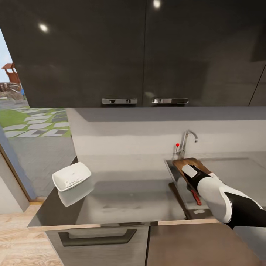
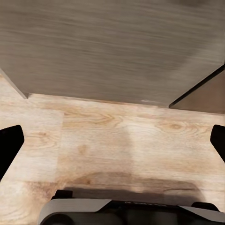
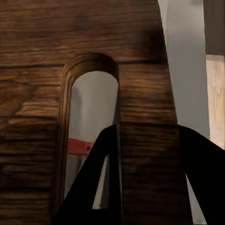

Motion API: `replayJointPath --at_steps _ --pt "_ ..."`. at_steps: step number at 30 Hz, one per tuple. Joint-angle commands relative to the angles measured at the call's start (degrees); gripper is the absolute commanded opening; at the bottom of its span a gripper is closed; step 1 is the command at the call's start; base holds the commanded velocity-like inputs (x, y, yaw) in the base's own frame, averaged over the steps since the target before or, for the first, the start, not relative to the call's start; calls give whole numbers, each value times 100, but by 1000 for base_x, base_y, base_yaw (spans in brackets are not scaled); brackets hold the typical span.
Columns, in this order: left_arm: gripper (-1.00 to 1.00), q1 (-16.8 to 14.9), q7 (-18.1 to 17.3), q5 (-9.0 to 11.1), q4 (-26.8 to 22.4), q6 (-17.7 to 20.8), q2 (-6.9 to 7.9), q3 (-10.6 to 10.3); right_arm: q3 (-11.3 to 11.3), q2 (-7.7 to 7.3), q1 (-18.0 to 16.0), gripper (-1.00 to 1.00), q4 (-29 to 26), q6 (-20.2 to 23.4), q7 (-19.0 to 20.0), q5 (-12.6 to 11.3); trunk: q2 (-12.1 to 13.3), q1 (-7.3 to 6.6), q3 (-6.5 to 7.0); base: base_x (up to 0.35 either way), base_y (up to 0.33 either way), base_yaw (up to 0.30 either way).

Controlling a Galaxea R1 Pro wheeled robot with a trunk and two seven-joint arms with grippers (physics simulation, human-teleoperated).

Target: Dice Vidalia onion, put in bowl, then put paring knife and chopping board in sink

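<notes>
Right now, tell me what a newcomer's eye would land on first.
The right gripper holds the dark chopping board over the sink, below the tap; its fingers clamp the board beside its handle slot. The paring knife already lies in the basin, and the white bowl with diced onion sits at the countertop's left end.

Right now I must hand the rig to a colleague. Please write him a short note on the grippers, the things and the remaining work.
Right gripper: shut on the chopping board by its handle slot, holding it over the sink.
Left gripper: open, hanging low above the wooden floor, holding nothing.
Paring knife: already in the sink, under the board.
Bowl: on the countertop, left end, diced onion inside.
Done: dicing, filling the bowl, knife into sink.
Left: lower the board into the sink and release it.
</notes>
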Motion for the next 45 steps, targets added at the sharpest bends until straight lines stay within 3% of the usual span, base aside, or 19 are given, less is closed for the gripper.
replayJointPath --at_steps 1,11,19,31,45 --pt "100 -1 34 49 -2 -13 4 -19 -17 2 -3 -100 20 -81 6 -23 -12 6 -13 238 0 0" --pt "100 -1 34 49 2 -16 4 -24 -23 -10 11 -100 178 -130 8 -73 -12 6 -90 96 -4 0" --pt "100 -1 34 49 2 -14 4 -21 -23 -22 33 -100 248 -460 8 -75 -12 6 -162 1 -79 0" --pt "100 -1 34 49 1 -14 4 -22 -23 -23 44 -100 267 -470 10 -75 -12 6 -272 220 -80 0" --pt "100 -1 34 49 28 -19 0 -20 -19 -7 166 -100 268 -478 156 -82 -12 6 -399 58 -28 6"
